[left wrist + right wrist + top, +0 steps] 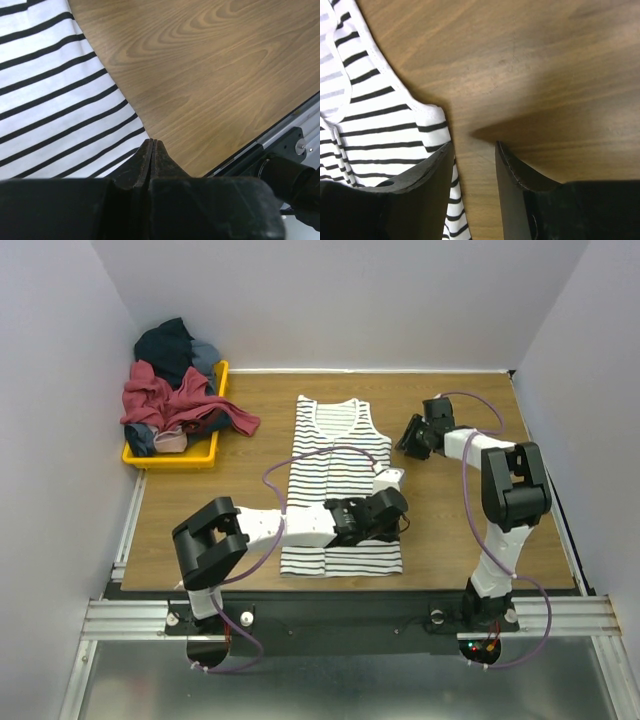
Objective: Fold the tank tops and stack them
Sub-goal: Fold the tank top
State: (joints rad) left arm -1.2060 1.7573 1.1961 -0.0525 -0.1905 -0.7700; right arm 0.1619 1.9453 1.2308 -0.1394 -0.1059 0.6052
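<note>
A white tank top (340, 475) with thin dark stripes lies flat in the middle of the wooden table, its neck toward the far side. My left gripper (395, 505) reaches across to its right side near the hem. In the left wrist view the left gripper (152, 142) has its jaws pressed together above the edge of the striped cloth (55, 100). My right gripper (412, 438) sits low beside the right underarm corner. In the right wrist view the right gripper (474, 146) is open, one finger at the tank top's side edge (385, 125), the other over bare wood.
A yellow tray (213, 456) at the far left holds a heap of dark red and blue clothes (175, 390). An aluminium rail (350, 615) runs along the near table edge. White walls close in the left, right and far sides.
</note>
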